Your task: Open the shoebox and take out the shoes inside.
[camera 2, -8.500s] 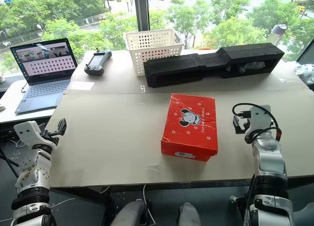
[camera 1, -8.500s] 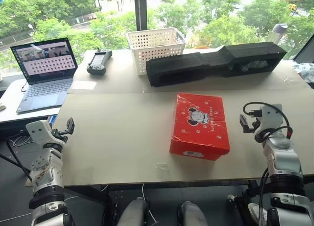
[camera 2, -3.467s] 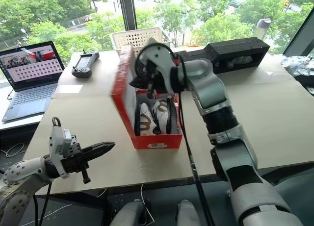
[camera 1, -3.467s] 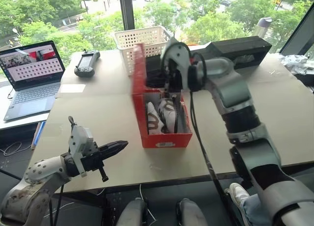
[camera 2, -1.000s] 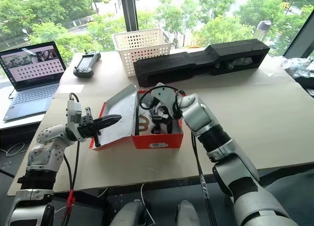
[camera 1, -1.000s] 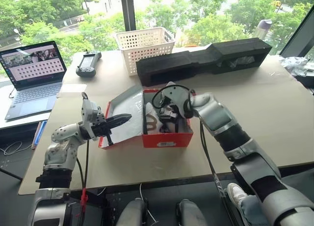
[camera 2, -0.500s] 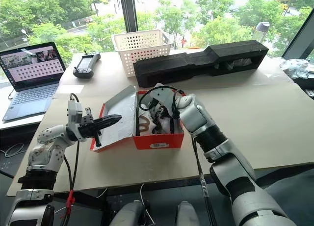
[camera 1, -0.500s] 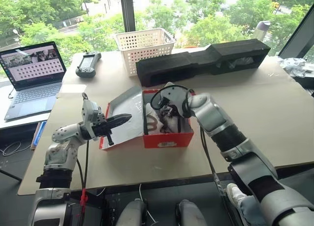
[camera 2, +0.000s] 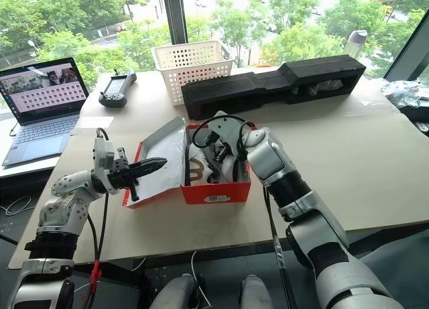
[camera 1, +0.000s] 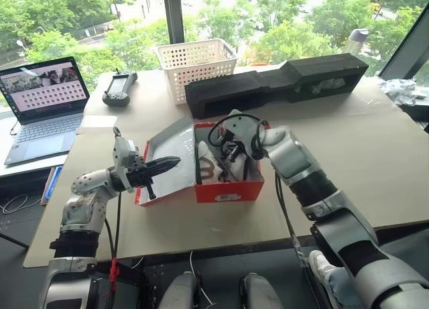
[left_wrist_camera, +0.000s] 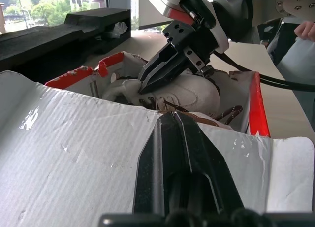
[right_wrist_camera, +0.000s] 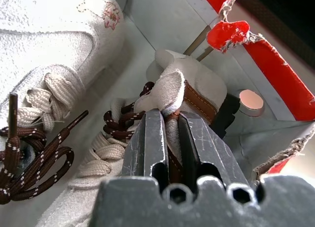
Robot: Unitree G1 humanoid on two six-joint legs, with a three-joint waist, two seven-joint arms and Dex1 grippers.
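The box (camera 1: 228, 185) sits open mid-bench (camera 1: 375, 155), right gripper (right_wrist_camera: 170, 121) clamped on a shoe (right_wrist_camera: 184, 86) inside (by its heel tab); left gripper (camera 1: 173, 163), closed, rests over the lid (camera 1: 171, 148).

We look across a beige surface (camera 1: 375, 155) toward daylit windows (camera 1: 281, 21) framing green trees (camera 1: 60, 41) outside.

Bright daylight enters through the windows behind the far edge of the pale beige table (camera 1: 375, 155); the treetops outside are nearly overexposed. Shadows on the table are soft and short. The white inner face of the red cardboard shoebox's lid (left_wrist_camera: 74, 153) carries small glare patches. Close black gripper fingers (right_wrist_camera: 147, 138) appear slightly soft. Head views bow mildly at the edges.
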